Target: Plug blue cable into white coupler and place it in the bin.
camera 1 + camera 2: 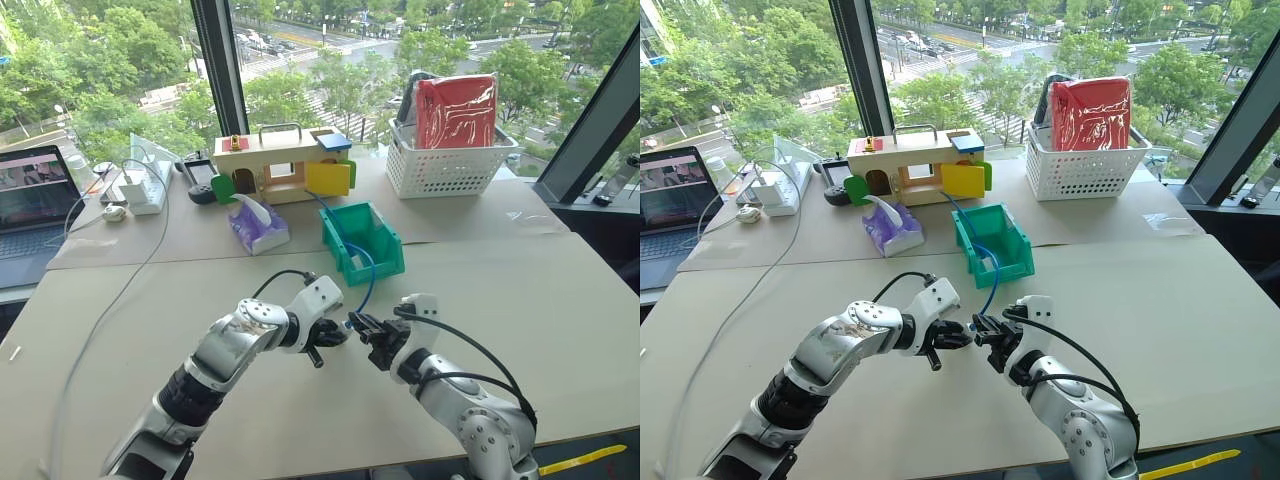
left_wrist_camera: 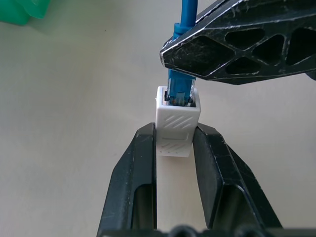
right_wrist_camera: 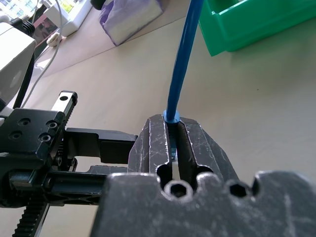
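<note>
A purple tissue pack (image 1: 259,226) sits beside the bin (image 1: 365,240) on the surface (image 1: 520,300). Left hand (image 2: 174,148) clamps the white coupler (image 2: 176,123) — right hand (image 3: 172,136) pinches the blue cable (image 3: 183,59), its plug seated.

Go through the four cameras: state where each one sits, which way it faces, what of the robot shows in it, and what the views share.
Left eye: on the head, looking forward and down over both arms to the table and bin.
Right eye: beside it, same scene.
Left wrist: along the left gripper, clamped on the white coupler.
Right wrist: along the right gripper, shut on the blue cable.
Shared: the cable's plug in the coupler.
</note>
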`<state>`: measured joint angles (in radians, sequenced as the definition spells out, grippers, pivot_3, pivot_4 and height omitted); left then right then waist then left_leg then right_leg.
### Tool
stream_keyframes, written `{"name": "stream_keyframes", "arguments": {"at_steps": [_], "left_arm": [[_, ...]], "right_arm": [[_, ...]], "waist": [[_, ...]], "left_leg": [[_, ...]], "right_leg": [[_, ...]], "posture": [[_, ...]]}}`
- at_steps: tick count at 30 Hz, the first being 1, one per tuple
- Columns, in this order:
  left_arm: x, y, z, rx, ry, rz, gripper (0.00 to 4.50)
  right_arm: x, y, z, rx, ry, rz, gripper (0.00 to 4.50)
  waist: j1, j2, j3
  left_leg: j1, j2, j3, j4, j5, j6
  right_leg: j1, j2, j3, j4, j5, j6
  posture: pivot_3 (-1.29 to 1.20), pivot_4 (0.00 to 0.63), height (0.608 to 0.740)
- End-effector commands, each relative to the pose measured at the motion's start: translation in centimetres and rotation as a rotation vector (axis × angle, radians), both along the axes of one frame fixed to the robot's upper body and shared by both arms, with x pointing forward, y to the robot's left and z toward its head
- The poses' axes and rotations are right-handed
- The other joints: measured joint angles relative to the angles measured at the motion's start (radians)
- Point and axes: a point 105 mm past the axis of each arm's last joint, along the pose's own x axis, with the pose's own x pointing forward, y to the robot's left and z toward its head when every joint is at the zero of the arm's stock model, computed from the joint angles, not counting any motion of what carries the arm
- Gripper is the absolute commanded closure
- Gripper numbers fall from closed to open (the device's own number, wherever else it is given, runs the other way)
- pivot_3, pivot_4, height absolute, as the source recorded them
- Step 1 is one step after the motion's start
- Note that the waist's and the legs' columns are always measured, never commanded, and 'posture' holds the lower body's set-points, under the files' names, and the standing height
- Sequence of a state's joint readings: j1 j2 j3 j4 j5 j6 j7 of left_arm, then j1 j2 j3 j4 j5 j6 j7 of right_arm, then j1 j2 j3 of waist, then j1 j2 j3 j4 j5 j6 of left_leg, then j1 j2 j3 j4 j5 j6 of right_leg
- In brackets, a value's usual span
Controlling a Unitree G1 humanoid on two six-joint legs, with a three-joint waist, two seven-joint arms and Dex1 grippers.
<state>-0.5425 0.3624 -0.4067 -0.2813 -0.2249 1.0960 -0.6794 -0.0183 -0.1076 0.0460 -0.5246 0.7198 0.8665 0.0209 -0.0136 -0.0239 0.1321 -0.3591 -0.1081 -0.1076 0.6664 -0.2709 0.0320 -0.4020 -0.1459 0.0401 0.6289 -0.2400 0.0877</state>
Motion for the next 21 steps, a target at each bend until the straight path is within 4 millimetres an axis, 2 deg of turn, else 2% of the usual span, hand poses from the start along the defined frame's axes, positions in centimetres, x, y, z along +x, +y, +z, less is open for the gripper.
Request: {"name": "stream_keyframes", "arguments": {"at_steps": [1,9,21], "left_arm": [[-0.3,-1.4,2.6,-0.084,-0.079,-0.041,3.89],[0.5,-2.0,3.5,-0.155,-0.123,0.028,3.89],[1.5,-3.8,7.4,-0.301,-0.185,0.042,3.89]], "right_arm": [[-4.7,3.2,-6.7,-0.019,0.359,0.213,4.50],[-4.8,3.0,-7.0,-0.022,0.381,0.229,4.50],[-4.4,3.0,-7.6,-0.094,0.364,0.272,4.50]], "waist": [[0.000,0.000,0.000],[0.007,0.000,-0.001],[0.029,0.001,-0.001]], "left_leg": [[0.000,0.000,0.000,0.000,0.000,0.000],[0.001,0.000,0.000,-0.002,0.000,0.000],[0.006,0.000,-0.001,-0.002,0.000,0.000]], "right_leg": [[0.000,0.000,0.000,0.000,0.000,0.000],[0.001,0.000,0.000,-0.002,0.000,0.000],[0.012,0.000,-0.003,-0.011,-0.001,0.001]], "posture": [[0.00,0.150,0.740],[0.00,0.150,0.740],[0.00,0.150,0.740]]}}
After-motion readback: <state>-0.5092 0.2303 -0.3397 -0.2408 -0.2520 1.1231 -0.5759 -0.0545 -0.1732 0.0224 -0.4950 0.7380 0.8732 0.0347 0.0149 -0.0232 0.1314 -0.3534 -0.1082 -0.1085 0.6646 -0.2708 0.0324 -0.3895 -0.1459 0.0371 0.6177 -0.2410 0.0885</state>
